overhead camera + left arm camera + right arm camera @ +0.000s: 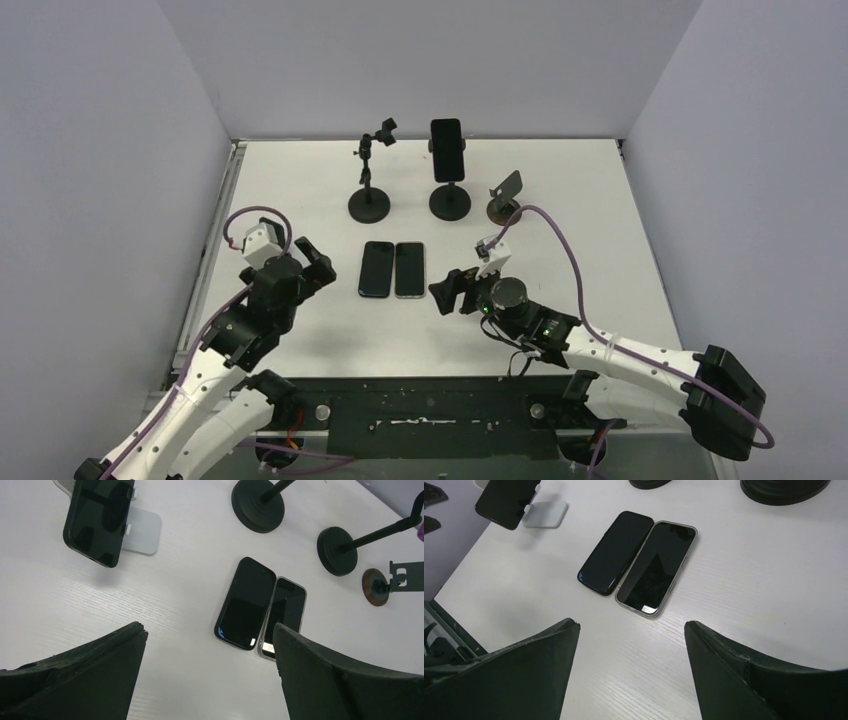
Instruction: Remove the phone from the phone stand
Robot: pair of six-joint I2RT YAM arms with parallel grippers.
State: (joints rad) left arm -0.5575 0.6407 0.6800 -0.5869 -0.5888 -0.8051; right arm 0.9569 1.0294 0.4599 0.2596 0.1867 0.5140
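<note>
Left gripper [312, 260] and right gripper [447, 290] hang released; a clumsy grab at the upper-centre phone [447, 148] could topple its stand [449, 201].

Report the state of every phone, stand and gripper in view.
left gripper: open, empty.
right gripper: open, empty.
black phone: lying flat, on no stand.
silver-edged phone: lying flat against the black phone.
mounted phone: upright on the middle stand.
leaning phone: tilted on the white stand.
left black stand: clamp empty.
brown-base stand: empty.
</note>
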